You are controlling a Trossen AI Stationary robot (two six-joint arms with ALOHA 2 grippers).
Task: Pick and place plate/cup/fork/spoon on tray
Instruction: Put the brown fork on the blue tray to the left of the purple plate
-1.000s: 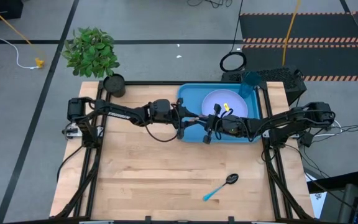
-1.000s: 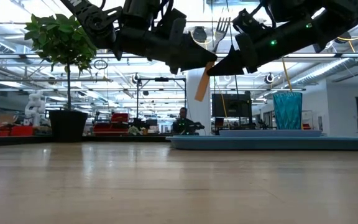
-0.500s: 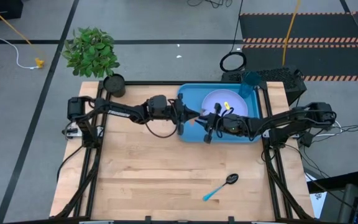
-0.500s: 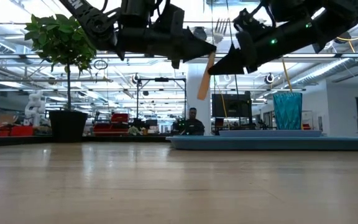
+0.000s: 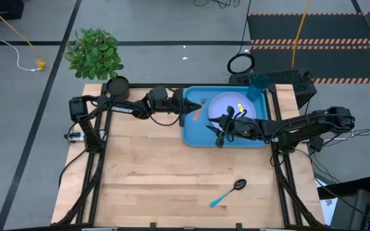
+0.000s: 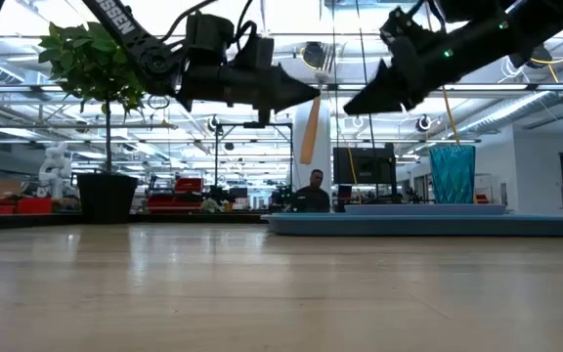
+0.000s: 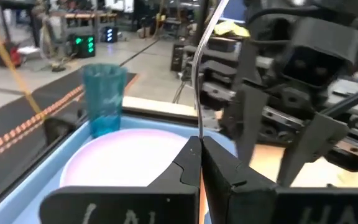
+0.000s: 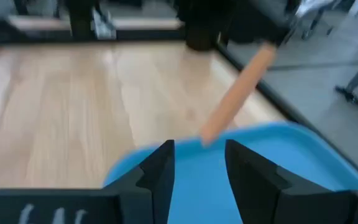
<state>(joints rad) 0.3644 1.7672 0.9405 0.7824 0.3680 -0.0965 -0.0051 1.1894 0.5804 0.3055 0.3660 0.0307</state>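
Wooden boards make up the tabletop, with an open workshop hall behind it and a potted green plant at the upper left of the high view. Toward the upper right sits the large bright blue rectangular tray, already carrying the round pale lavender plate and, at its far corner, the small translucent teal cup.

Above the tray's left end hangs the slim fork with silver tines and an orange handle — clamped in the left gripper, whose fingers are pressed together on the thin metal stem. In the low view the fork stands nearly upright, tines up and handle hanging down, clear of the tray.

The right gripper hovers over the tray just right of the fork, its jaws apart with nothing between them; through its own camera the orange handle slants just ahead of the fingers.

So the fork lies with the left arm alone, its long axis near vertical over the tray's left part — I judge that it must be lowered and tipped flat there.

A light-blue-handled spoon with a dark bowl lies on the wood well below the tray, nearer the right arm.
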